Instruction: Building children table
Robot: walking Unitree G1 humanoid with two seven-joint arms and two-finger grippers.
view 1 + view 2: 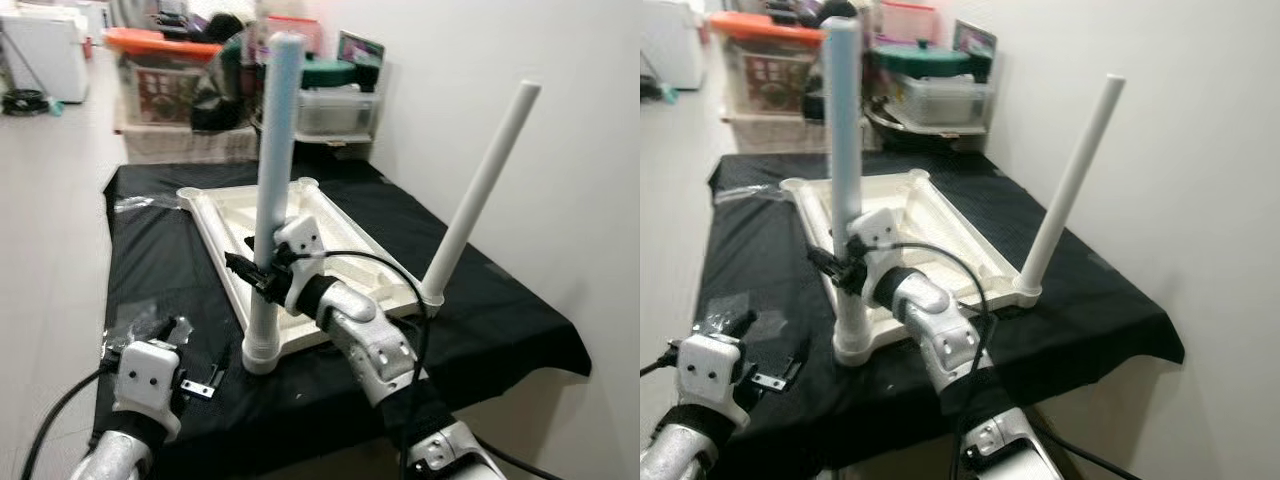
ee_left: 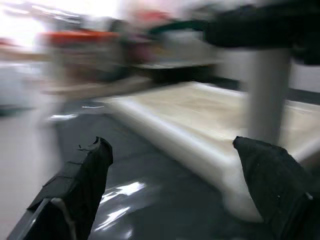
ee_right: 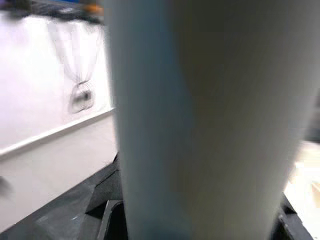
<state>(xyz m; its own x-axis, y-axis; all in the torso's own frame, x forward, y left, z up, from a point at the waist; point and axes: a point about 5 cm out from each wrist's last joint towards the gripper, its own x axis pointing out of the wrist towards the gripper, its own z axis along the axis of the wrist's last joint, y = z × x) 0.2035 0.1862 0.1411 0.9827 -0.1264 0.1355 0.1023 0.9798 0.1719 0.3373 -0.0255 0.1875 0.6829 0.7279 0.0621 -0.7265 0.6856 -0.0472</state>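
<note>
Nearest you, at 7 o'clock, your left gripper [image 1: 165, 330] hovers low over the black cloth [image 1: 480, 300] that covers the desk; in its wrist view the two black fingers [image 2: 80, 185] stand well apart with nothing between them. On its side toward 6 o'clock, a small metal bracket [image 1: 200, 388] sits at the base of a finger.

Dead centre, your right gripper [image 1: 252, 270] is clamped on the near leg [image 1: 275, 180], roughly a third of the way up. That leg stands upright in the near corner socket of the tabletop [image 1: 250, 215], which lies upside down on the cloth. The right wrist view is blurred, but the pale tube looks to sit tight between the fingers.

At 3 o'clock, a second leg [image 1: 480, 190] is seated in the right corner socket and leans out toward the wall [image 1: 580, 150].

Farther off, at 12 o'clock behind the desk, storage boxes [image 1: 330, 105] and an orange-lidded bin [image 1: 160, 70] are stacked on the floor.
</note>
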